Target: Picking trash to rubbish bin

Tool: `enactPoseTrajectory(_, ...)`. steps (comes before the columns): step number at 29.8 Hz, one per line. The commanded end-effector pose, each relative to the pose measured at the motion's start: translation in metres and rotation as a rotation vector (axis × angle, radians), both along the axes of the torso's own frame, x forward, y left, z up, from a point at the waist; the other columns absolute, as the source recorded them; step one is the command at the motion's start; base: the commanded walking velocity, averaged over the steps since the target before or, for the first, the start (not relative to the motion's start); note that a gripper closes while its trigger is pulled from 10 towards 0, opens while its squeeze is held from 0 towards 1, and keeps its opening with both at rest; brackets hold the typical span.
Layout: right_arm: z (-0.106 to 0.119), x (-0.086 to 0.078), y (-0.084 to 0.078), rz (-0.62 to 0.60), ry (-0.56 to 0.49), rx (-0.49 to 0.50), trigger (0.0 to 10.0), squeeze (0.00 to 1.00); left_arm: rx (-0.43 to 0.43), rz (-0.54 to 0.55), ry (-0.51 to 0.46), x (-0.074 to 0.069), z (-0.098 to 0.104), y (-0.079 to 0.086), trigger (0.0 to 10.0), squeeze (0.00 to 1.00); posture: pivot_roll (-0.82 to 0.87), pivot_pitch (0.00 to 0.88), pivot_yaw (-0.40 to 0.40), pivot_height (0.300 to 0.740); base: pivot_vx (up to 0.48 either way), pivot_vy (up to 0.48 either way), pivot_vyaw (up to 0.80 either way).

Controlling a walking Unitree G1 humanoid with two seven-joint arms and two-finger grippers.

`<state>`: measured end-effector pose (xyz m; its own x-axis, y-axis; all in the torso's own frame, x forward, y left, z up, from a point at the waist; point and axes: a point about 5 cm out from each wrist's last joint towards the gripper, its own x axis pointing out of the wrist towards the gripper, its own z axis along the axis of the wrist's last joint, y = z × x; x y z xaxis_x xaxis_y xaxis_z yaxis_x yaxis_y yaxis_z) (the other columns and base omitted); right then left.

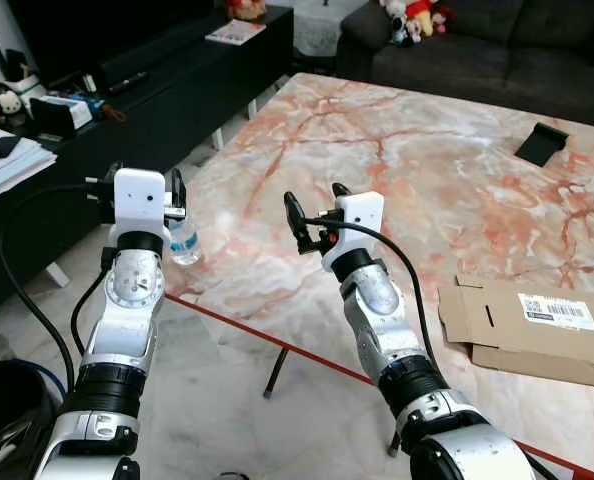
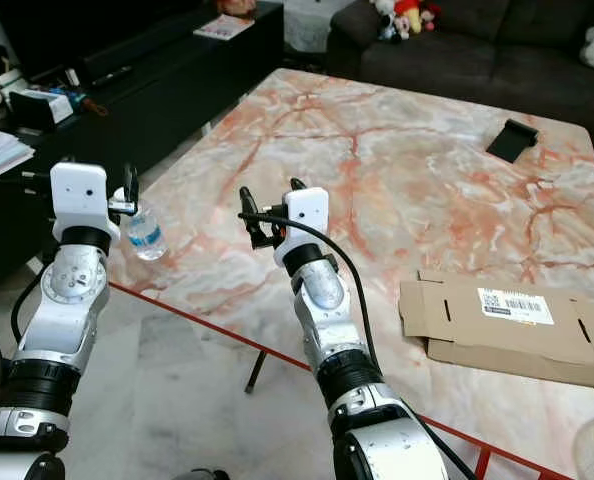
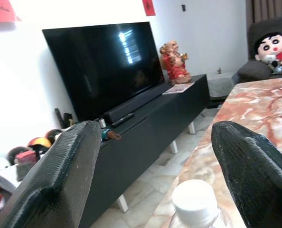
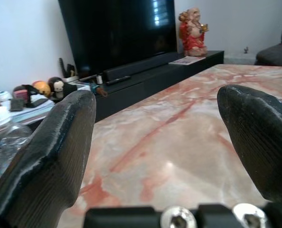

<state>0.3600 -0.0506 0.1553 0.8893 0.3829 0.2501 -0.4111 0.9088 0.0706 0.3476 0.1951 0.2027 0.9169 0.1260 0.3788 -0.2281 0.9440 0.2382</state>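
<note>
left gripper (image 3: 150, 175) open near bottle (image 3: 195, 205), table (image 1: 417, 180) edge

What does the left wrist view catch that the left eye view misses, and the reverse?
Left wrist alone: the upper parts of the television and a red figurine beside it, and the bottle's white cap beyond the open left gripper fingers. Left eye alone: flattened cardboard, the open right gripper, a black bin. Shared: plastic bottle, marble table, black cabinet.
</note>
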Motion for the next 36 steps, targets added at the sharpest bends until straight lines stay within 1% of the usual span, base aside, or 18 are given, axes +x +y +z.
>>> enactPoseTrajectory(1,0.003,-0.001,0.002,0.008,-0.011,0.011,10.0,0.0,-0.01,0.016,0.04,0.003,-0.004,0.007,10.0,0.0,0.13,0.119,-0.021,0.74,0.0,0.0,0.0)
enactPoseTrajectory(5,0.002,-0.001,0.003,0.013,-0.008,0.009,10.0,0.0,-0.019,-0.006,0.089,0.007,-0.01,0.008,10.0,0.0,0.13,0.121,-0.025,0.74,0.0,0.0,0.0)
enactPoseTrajectory(6,0.002,-0.002,0.004,0.016,-0.009,0.008,10.0,0.0,-0.008,-0.02,0.097,0.008,-0.011,0.007,10.0,0.0,0.13,0.121,-0.025,0.74,0.0,0.0,0.0)
enactPoseTrajectory(10,0.003,-0.002,0.004,0.019,-0.009,0.008,10.0,0.0,-0.028,-0.037,0.108,0.012,-0.01,0.006,10.0,0.0,0.13,0.123,-0.028,0.74,0.0,0.0,0.0)
enactPoseTrajectory(11,0.003,-0.002,0.004,0.02,-0.01,0.007,10.0,0.0,-0.052,-0.056,0.122,0.015,-0.01,0.005,10.0,0.0,0.13,0.124,-0.03,0.74,0.0,0.0,0.0)
enactPoseTrajectory(12,0.003,-0.002,0.004,0.021,-0.011,0.006,10.0,0.0,-0.054,-0.072,0.126,0.017,-0.01,0.003,10.0,0.0,0.12,0.125,-0.03,0.74,0.0,0.0,0.0)
enactPoseTrajectory(17,0.003,-0.002,0.004,0.025,-0.014,0.004,10.0,0.0,-0.048,-0.108,0.12,0.022,-0.006,-0.004,10.0,0.0,0.12,0.127,-0.031,0.74,0.0,0.0,0.0)
enactPoseTrajectory(18,0.002,-0.002,0.005,0.03,-0.01,-0.002,10.0,0.0,-0.031,-0.124,0.12,0.024,-0.004,-0.008,10.0,0.0,0.12,0.128,-0.031,0.74,0.0,0.0,0.0)
enactPoseTrajectory(19,0.002,-0.002,0.005,0.03,-0.01,-0.002,10.0,0.0,-0.031,-0.124,0.12,0.024,-0.004,-0.008,10.0,0.0,0.12,0.128,-0.031,0.74,0.0,0.0,0.0)
enactPoseTrajectory(21,0.0,-0.003,0.005,0.031,-0.006,-0.004,10.0,0.0,-0.014,-0.14,0.125,0.027,-0.002,-0.013,10.0,0.0,0.13,0.131,-0.029,0.74,0.0,0.0,0.0)
enactPoseTrajectory(26,0.0,-0.003,0.006,0.032,-0.006,-0.005,10.0,0.0,-0.011,-0.147,0.129,0.028,-0.002,-0.014,10.0,0.0,0.12,0.133,-0.026,0.74,0.0,0.0,0.0)
enactPoseTrajectory(28,-0.002,-0.005,0.01,0.047,-0.007,-0.017,10.0,0.0,-0.023,-0.17,0.178,0.032,-0.008,-0.019,10.0,0.0,0.12,0.134,-0.022,0.74,0.0,0.0,0.0)
enactPoseTrajectory(35,-0.004,-0.007,0.012,0.066,-0.003,-0.031,10.0,0.0,-0.028,-0.197,0.211,0.03,-0.019,-0.025,10.0,0.0,0.12,0.132,-0.021,0.74,0.0,0.0,0.0)
enactPoseTrajectory(36,-0.005,-0.007,0.012,0.069,-0.002,-0.033,10.0,0.0,-0.043,-0.201,0.213,0.029,-0.021,-0.026,10.0,0.0,0.12,0.132,-0.023,0.74,0.0,0.0,0.0)
